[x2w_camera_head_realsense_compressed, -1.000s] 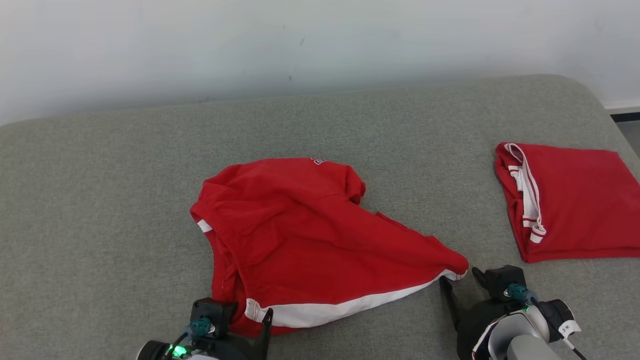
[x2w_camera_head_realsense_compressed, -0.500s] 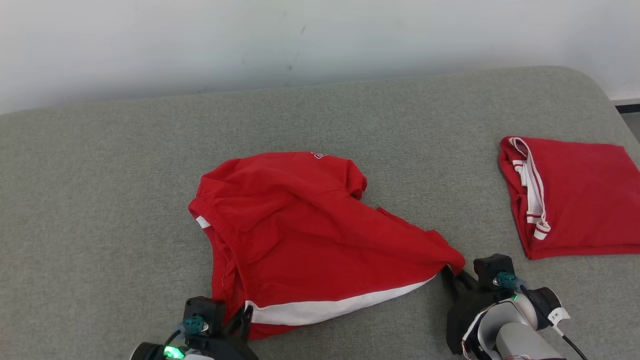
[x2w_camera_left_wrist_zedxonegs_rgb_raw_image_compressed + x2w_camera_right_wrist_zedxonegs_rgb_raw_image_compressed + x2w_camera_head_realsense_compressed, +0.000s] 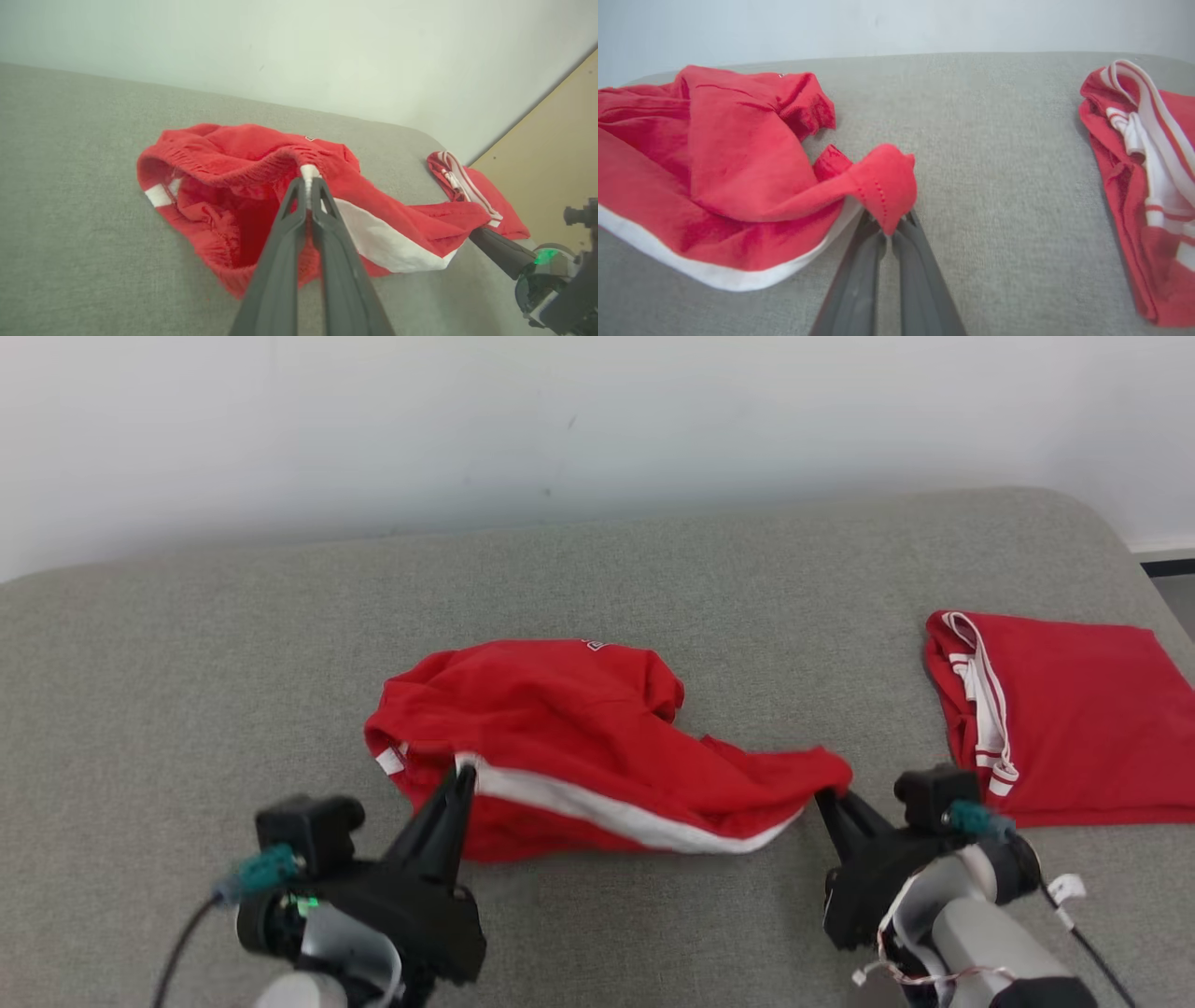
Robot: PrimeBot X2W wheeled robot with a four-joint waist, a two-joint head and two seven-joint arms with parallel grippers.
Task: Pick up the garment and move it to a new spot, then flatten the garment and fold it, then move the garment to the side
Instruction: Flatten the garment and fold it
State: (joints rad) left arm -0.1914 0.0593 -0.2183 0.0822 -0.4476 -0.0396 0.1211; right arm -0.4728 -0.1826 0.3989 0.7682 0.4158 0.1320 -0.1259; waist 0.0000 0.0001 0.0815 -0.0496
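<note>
Grey cushion [image 3: 653, 579]: red garment [image 3: 560, 709] bunched, well left of folded red pile [image 3: 1074, 709]. Soft, light, floppy, so expect sag. Your left gripper [image 3: 463, 773] pinched shut on waistband edge, right gripper [image 3: 827, 797] clamped on hem corner nearest pile.

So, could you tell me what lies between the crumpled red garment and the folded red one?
Bare grey upholstery lies between the crumpled red white-trimmed garment and the folded red garment, as the right wrist view shows.
</note>
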